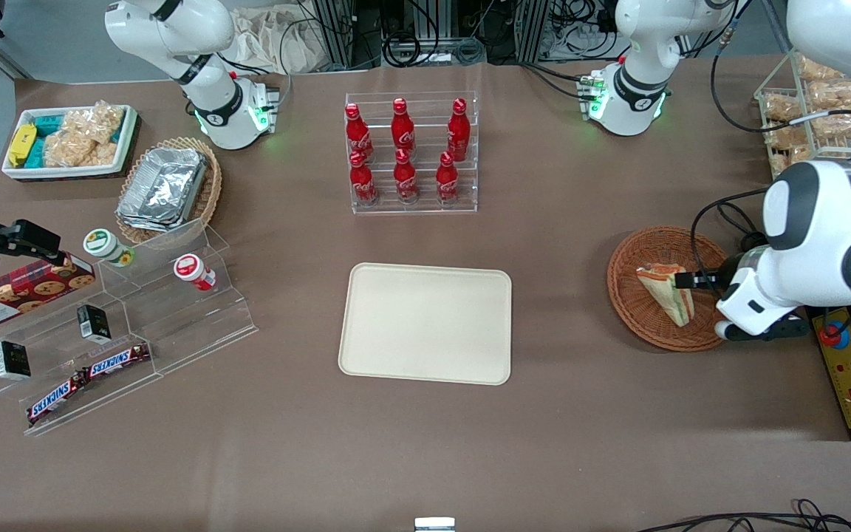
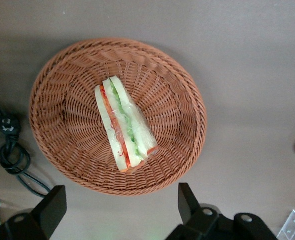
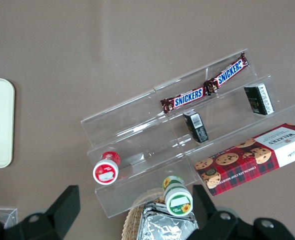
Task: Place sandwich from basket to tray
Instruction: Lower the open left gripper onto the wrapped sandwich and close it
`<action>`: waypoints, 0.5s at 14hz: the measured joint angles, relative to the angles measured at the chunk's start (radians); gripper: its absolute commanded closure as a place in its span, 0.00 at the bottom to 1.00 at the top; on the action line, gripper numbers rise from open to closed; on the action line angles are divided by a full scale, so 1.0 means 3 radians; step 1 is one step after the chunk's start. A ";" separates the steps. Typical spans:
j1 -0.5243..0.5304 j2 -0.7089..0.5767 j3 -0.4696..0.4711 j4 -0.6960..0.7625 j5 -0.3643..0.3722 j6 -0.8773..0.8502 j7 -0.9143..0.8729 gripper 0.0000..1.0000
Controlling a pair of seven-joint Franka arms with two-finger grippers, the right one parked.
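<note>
The gripper point(image 2: 120, 207) hangs above the basket point(image 1: 629, 295), fingers spread wide apart, nothing between them and the sandwich point(image 2: 123, 125) lying in the basket's middle. Bare tabletop lies between basket and tray point(image 1: 425, 323). The bottle rack point(image 1: 411, 151) stands farther from the front camera than the tray, well apart. A black cable point(image 2: 10, 155) lies just beside the basket rim.

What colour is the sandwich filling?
Green, orange and red layers between pale bread on the sandwich; left wrist view shows it best.
</note>
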 measured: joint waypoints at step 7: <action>0.0096 0.0005 0.0066 -0.0730 0.0000 0.1001 -0.0445 0.01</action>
